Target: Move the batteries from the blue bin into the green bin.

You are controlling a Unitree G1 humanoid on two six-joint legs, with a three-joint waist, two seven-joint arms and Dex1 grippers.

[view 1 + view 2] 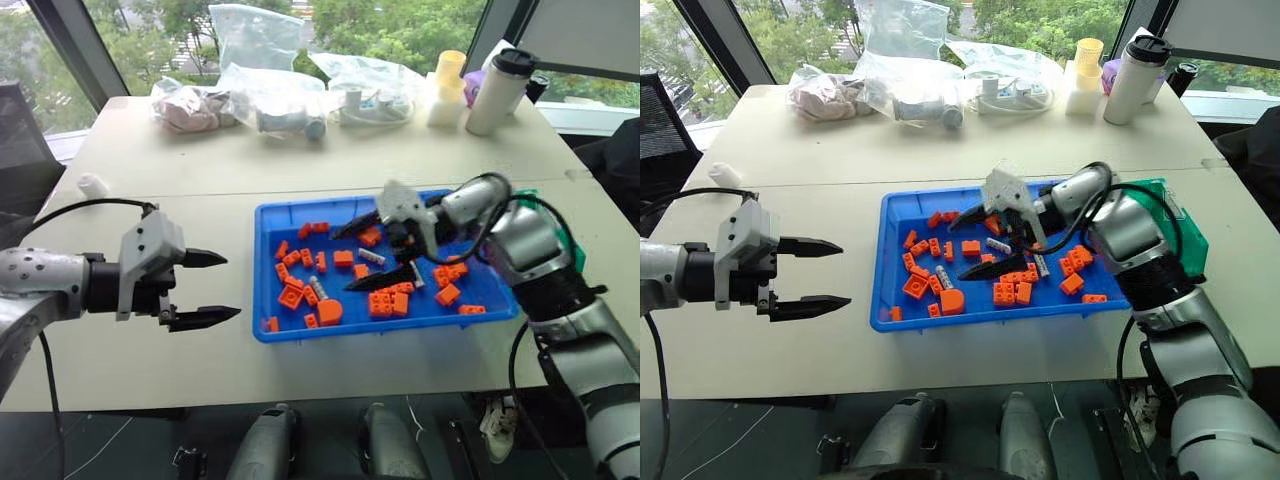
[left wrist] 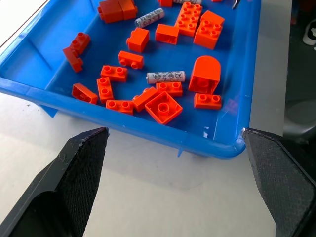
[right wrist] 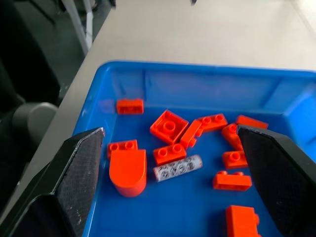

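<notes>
Your task stands largely undone as far as these views show. The blue bin (image 1: 262, 268) sits on the white table (image 1: 150, 170) in front of you, littered with orange bricks (image 1: 343, 258), and at least three batteries remain inside it: one near the front left among the bricks (image 1: 318, 287), one toward the middle (image 1: 371, 256) directly between the fingers of your right gripper (image 1: 377, 252), and one just beyond that gripper's lower finger (image 1: 417, 276). In the left wrist view two of these lie loose on the bin floor, each flat and touching or just beside bricks (image 2: 166, 76) (image 2: 149, 17). The green bin (image 1: 1180, 225) stands against the far right side of the blue bin, mostly hidden behind your right arm; its interior cannot be seen, so you cannot tell how many batteries, if any, have already been delivered. Your right gripper hangs over the middle of the blue bin with its fingers spread wide and nothing between them; the right wrist view looks down on one battery (image 3: 177, 167) lying beside a rounded orange piece (image 3: 127, 170). Your left gripper (image 1: 205, 288) hovers over bare table, apart from the blue bin's left wall, fingers likewise spread and empty. Judged from this, you have at least three pick-and-carry cycles left.
</notes>
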